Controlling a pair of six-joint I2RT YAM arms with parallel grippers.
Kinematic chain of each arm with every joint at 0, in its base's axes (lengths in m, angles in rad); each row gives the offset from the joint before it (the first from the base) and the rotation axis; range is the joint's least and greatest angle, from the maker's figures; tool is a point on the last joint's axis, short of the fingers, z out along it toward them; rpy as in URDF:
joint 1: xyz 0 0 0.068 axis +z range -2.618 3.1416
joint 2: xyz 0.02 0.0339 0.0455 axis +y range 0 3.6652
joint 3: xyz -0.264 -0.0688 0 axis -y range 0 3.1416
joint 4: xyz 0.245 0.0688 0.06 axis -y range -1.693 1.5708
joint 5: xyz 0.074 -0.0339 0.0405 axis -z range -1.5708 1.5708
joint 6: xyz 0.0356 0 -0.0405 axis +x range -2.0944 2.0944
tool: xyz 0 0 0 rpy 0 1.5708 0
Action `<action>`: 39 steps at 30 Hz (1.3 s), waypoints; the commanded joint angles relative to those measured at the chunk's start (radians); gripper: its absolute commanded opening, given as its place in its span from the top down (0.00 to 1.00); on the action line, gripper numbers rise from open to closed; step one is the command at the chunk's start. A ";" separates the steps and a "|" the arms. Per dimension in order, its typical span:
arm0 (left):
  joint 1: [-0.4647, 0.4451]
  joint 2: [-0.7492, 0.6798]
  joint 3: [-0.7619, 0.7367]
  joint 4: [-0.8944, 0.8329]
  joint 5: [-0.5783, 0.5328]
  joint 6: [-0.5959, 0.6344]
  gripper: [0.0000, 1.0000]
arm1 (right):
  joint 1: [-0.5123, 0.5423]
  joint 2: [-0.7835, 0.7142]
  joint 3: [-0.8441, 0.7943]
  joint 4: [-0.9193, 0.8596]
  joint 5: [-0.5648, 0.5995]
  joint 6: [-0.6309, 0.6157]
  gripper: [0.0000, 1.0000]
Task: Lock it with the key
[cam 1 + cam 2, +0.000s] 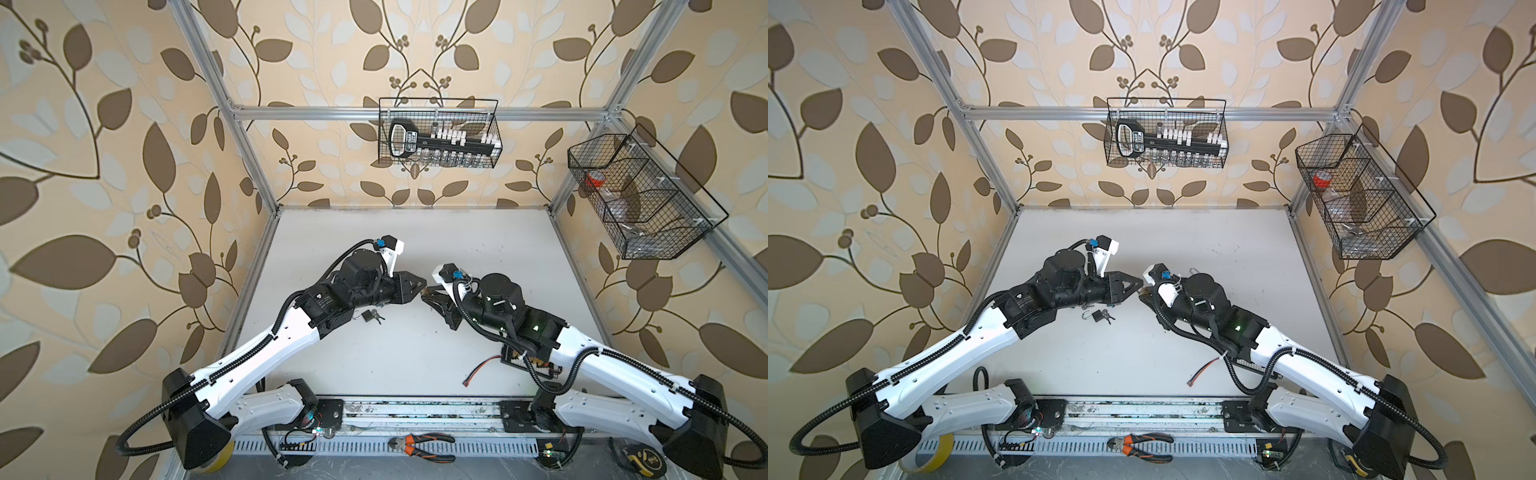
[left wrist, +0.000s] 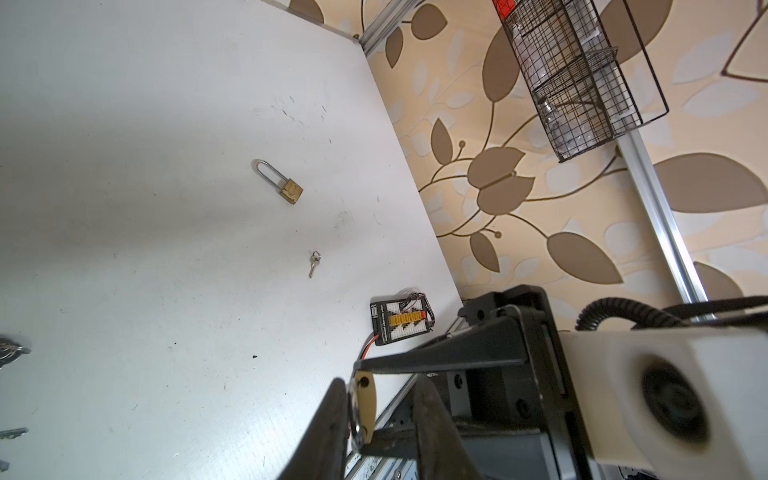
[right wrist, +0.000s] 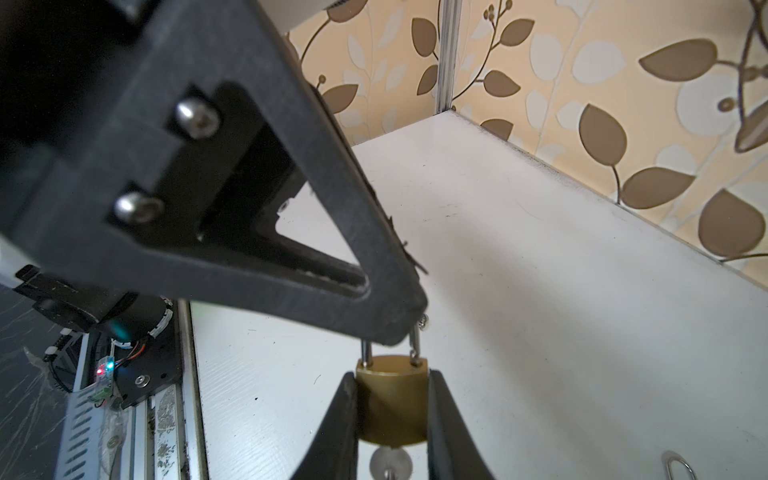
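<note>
Brass padlock (image 3: 390, 403) is held over the middle of the counter (image 1: 415, 241), well apart from every edge, pinched by the right tool (image 3: 391, 379); the left tool (image 1: 422, 286) straddles its shackle (image 3: 365, 353), grip impossible to tell.

The padlock (image 3: 390, 399) body is shown as smooth, dull-gold brass, and its shackle (image 3: 365, 353) as polished, mirror-bright steel. The jaws are rendered in matt black plastic with a fine, grainy, layered texture. The worktop (image 3: 540, 291) is seen as matt white board, scuffed and speckled. The wire basket (image 1: 384, 124) is formed of thin black metal.
</note>
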 commanded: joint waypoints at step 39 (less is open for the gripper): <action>-0.015 -0.094 0.067 0.043 -0.024 0.020 1.00 | -0.055 -0.228 -0.097 0.233 -0.121 0.250 0.37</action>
